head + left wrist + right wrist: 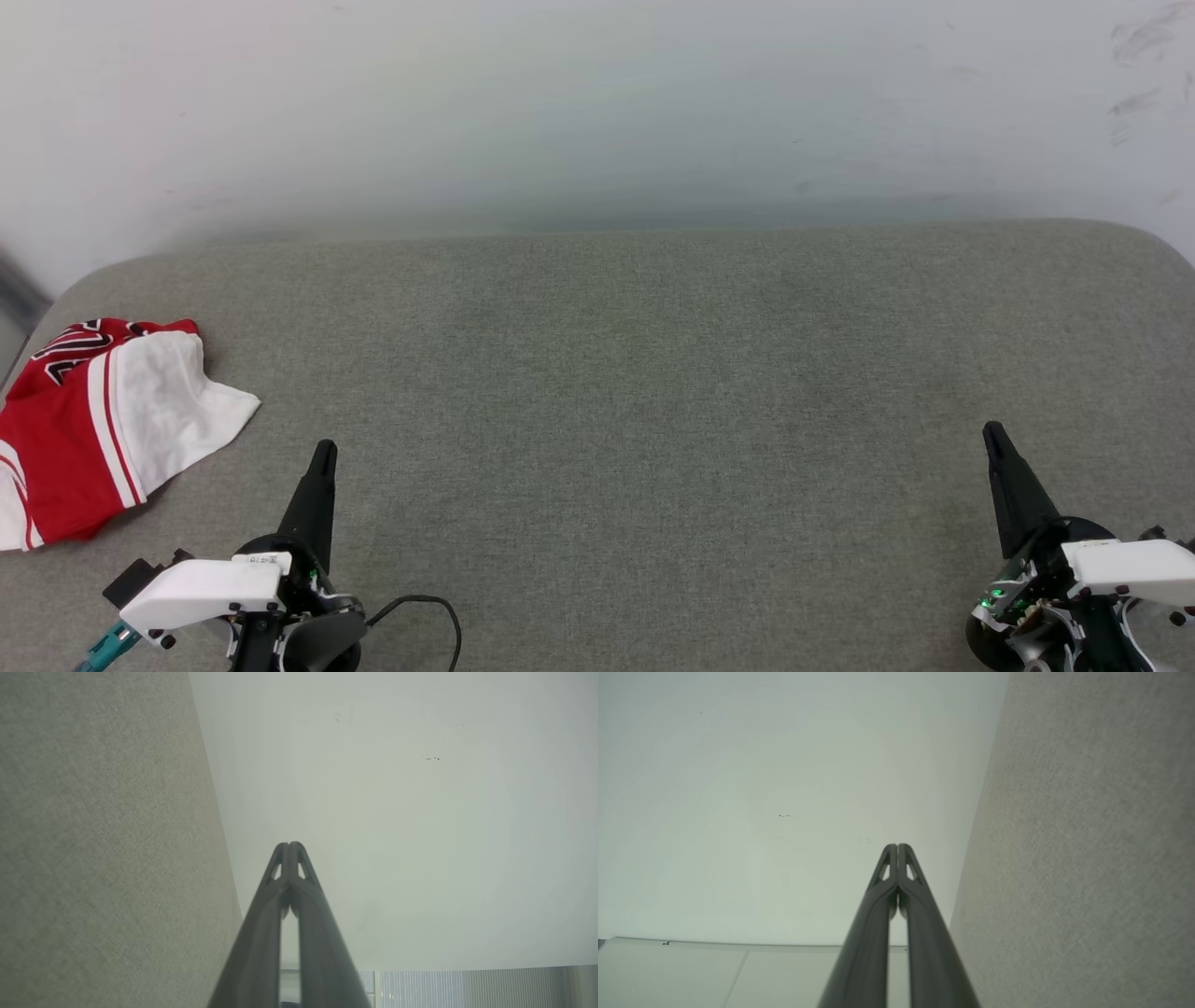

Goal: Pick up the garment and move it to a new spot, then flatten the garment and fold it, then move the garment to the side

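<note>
Left fingers (313, 509) are pressed together tip to tip and hold nothing; the left wrist view shows them (261, 942) meeting at the tips with a narrow slit lower down. Right fingers (1013, 495) are likewise closed on nothing, their tips touching in the right wrist view (871, 952).

Both arms sit low at the near edge of the grey fabric-covered worktop (635, 420), one at each side. The fingers point away toward the white wall (597, 112), the left pair leaning slightly right and the right pair slightly left. A black cable (439, 607) loops beside the left wrist.

The garment (93, 420) lies rumpled at the far left edge of the worktop, near its rounded rear corner, with a white sleeve spread toward the middle. It lies left of the left fingers and apart from them. Between the two arms and back to the wall the worktop is bare.
</note>
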